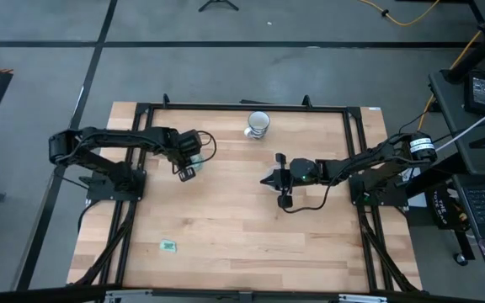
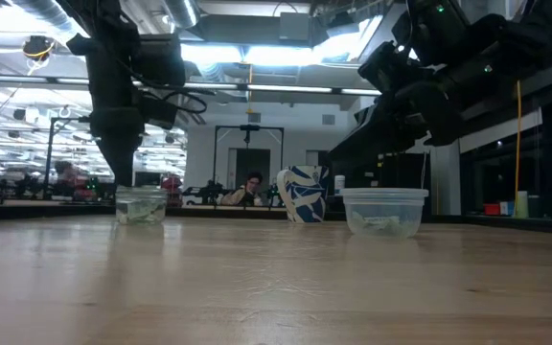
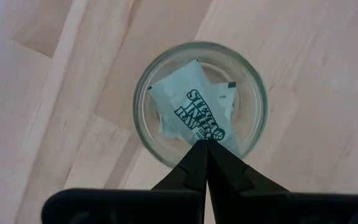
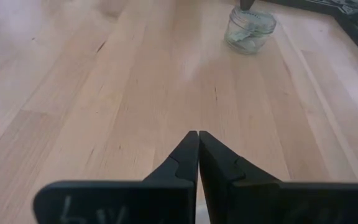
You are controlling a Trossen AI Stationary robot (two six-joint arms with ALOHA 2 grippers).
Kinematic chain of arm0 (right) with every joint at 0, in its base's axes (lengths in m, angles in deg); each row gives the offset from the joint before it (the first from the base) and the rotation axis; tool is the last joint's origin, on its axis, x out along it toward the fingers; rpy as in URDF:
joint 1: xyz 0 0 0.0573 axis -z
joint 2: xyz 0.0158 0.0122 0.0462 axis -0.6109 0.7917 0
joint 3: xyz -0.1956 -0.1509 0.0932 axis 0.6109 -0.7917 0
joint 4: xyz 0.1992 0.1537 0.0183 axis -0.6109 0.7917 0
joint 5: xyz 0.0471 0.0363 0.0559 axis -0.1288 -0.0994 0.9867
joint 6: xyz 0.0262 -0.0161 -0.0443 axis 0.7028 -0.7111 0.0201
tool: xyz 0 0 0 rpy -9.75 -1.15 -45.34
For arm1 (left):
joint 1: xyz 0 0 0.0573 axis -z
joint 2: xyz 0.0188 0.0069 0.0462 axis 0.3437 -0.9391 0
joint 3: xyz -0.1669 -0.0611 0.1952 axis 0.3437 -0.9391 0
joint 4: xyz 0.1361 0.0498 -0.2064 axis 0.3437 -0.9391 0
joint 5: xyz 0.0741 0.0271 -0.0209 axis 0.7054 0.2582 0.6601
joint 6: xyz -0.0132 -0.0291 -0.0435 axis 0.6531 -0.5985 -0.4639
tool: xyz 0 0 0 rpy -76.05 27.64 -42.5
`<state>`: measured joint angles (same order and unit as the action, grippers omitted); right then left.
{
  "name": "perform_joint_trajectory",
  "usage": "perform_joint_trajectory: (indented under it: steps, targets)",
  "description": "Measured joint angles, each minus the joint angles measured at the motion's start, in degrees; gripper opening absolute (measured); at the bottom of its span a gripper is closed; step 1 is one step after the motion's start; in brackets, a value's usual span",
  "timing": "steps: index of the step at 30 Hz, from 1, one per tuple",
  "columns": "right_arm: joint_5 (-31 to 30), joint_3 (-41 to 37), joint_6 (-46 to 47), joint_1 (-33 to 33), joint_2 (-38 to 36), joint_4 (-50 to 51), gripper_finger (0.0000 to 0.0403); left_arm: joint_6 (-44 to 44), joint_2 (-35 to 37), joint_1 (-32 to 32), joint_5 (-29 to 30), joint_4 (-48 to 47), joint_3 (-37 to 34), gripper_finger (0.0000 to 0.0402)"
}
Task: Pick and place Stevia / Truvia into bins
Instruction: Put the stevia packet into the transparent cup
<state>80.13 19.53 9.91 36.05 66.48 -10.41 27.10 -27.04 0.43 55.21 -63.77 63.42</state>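
Both arms (image 1: 116,151) were matte black with loose black cables looping off them, and the right arm (image 1: 369,160) had a white-banded joint near its base.

left gripper (image 3: 205,144) jaws closed, right gripper (image 4: 198,134) jaws closed

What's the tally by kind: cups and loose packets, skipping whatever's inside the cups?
Clear cups: 2, the narrow clear cup and the wide clear cup
Patterned cup: 1
Loose packet: 1
Total: 4
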Motion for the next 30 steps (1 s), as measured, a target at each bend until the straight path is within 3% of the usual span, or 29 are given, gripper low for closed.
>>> perform_joint_trajectory:
  steps: [16, 30]
  targets:
    - [0.0, 0.0, 0.0, 0.0, 0.0, 0.0, 0.0016, 1.5, -1.2, 0.0, 0.6, 0.3, 0.0, 0.0005]
    - [0.0, 0.0, 0.0, 0.0, 0.0, 0.0, 0.0016, 2.6, -1.2, 0.1, 1.7, 3.3, 0.2, 0.0083]
